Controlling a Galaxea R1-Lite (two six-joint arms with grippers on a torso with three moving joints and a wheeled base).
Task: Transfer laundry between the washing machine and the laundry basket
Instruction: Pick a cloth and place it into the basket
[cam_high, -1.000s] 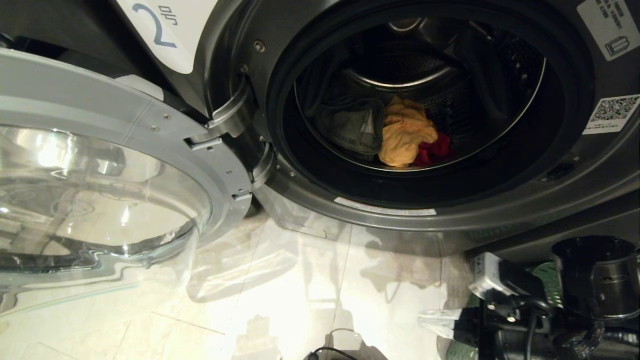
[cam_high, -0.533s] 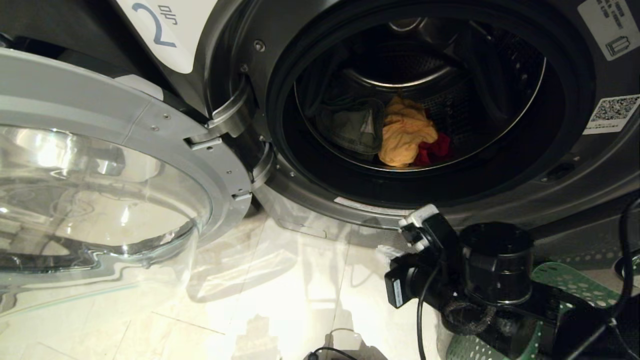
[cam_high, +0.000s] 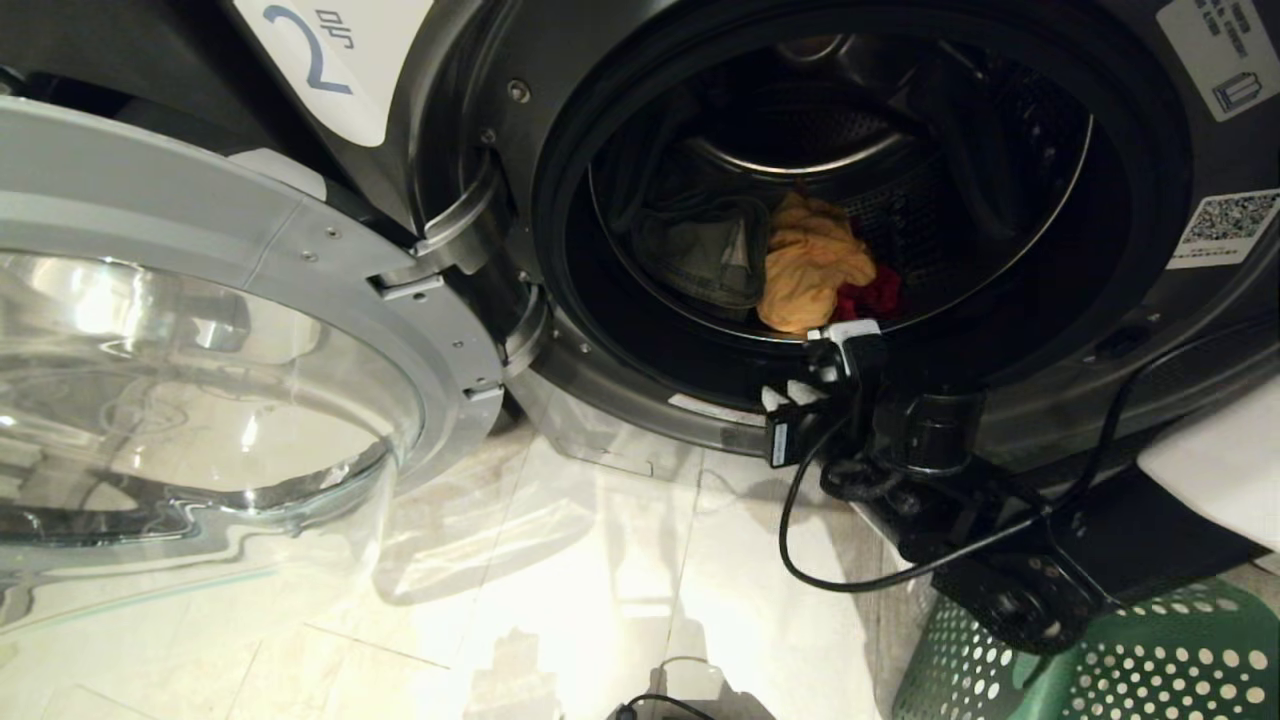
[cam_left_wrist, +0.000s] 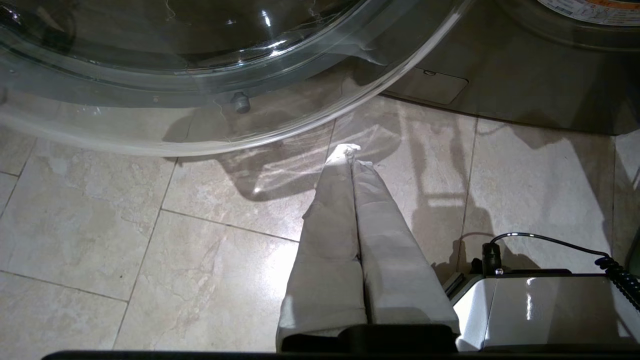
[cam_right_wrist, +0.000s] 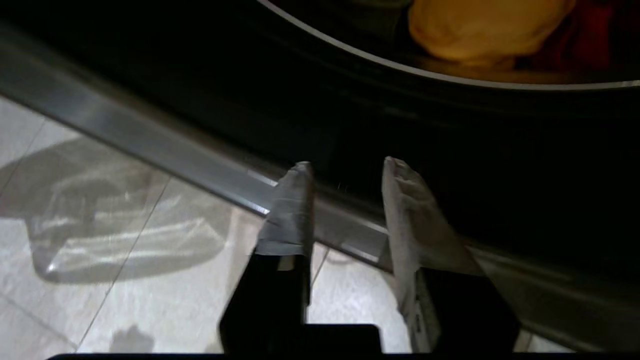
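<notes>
The washing machine (cam_high: 480, 60) marked 2 stands with its door swung open. Laundry lies at the bottom of its drum: a yellow-orange garment (cam_high: 810, 265) (cam_right_wrist: 480, 25), a red one (cam_high: 872, 295) (cam_right_wrist: 600, 30) to its right, and grey-green jeans (cam_high: 705, 255) to its left. My right gripper (cam_high: 788, 395) (cam_right_wrist: 346, 167) hangs open and empty just in front of the opening's lower rim, short of the clothes. The green laundry basket (cam_high: 1150, 660) sits at the lower right under that arm. My left gripper (cam_left_wrist: 350, 152) is parked, shut and empty, over the floor tiles.
The open glass door (cam_high: 200, 400) (cam_left_wrist: 200, 60) fills the left side, low over the pale tiled floor (cam_high: 600, 600). A black cable (cam_high: 800, 560) loops from the right wrist. My base's white corner (cam_left_wrist: 540, 310) is beside the left gripper.
My right arm has swung up and leftward from beside the basket to the lower rim of the washer's opening, uncovering more of the basket. The laundry and left arm have not moved.
</notes>
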